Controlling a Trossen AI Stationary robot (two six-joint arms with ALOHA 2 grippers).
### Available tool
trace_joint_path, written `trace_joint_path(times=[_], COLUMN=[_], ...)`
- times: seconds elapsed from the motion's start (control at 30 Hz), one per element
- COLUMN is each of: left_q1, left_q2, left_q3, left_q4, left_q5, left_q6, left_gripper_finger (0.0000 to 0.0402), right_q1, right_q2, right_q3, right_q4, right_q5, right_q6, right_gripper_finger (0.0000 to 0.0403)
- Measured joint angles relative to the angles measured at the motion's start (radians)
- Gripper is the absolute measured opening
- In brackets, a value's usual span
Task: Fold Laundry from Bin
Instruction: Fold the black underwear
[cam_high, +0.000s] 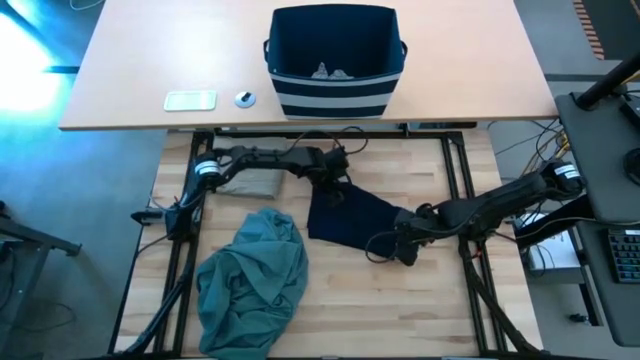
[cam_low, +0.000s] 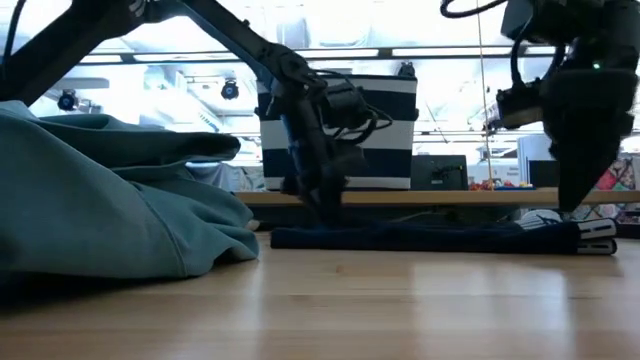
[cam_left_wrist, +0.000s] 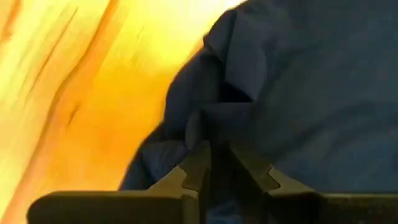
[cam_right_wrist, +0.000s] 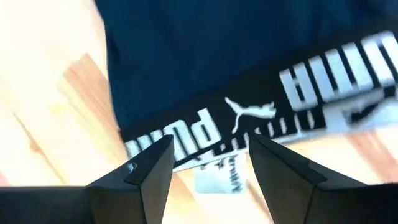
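Note:
The navy garment lies flat on the wooden table, between the two arms. My left gripper is at its far left corner, shut on a bunch of its cloth. My right gripper is open, low over the waistband with white lettering at the garment's near right edge; a white label shows between its fingers. The teal-green garment lies crumpled at the near left. The beige one lies folded under the left arm. The striped navy bin stands on the far table, with small grey pieces inside. My left gripper pinches a bunched fold of the navy garment at its far left corner between its two fingers. The fingers come from above, pointing down, as the low view shows. The rest of the garment lies flat on the table.
A small white flat device and a small round object lie on the far table, left of the bin. Bare wood shows on the near right of the table.

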Motion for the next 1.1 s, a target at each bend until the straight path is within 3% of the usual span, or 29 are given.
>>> trace_joint_path(times=[0.2,0.33,0.5,0.7,0.87,1.0,1.1], left_q1=[-0.012,-0.044,-0.107,-0.15,-0.227,-0.268,-0.273], left_q2=[-0.003,-0.013,-0.014,-0.024,-0.027,-0.017,-0.014], left_q3=[0.121,0.166,0.084,-0.084,-0.096,-0.035,0.017], left_q4=[-0.259,-0.371,-0.323,-0.29,-0.257,-0.261,-0.323], left_q5=[0.012,-0.027,-0.03,-0.006,0.068,0.074,0.062], left_q6=[0.013,0.048,0.147,0.113,0.097,0.059,0.037], left_gripper_finger=[0.0038,0.0038,0.0038,0.0038,0.0039,0.0039,0.0039], right_q1=[-0.025,-0.038,-0.101,-0.237,-0.44,-0.608,-0.698], right_q2=[-0.075,-0.07,0.041,0.166,0.239,0.305,0.348], right_q3=[0.012,0.0,-0.045,-0.045,0.008,0.105,0.212], right_q4=[-0.007,-0.005,0.037,0.046,0.081,0.12,0.096], right_q5=[0.01,0.075,0.079,0.078,0.089,0.095,0.066], right_q6=[0.425,0.644,0.706,0.477,0.005,-0.366,-0.536], right_gripper_finger=[0.0206,0.0204,0.0176,0.0086,0.0017,0.0019,0.0038])
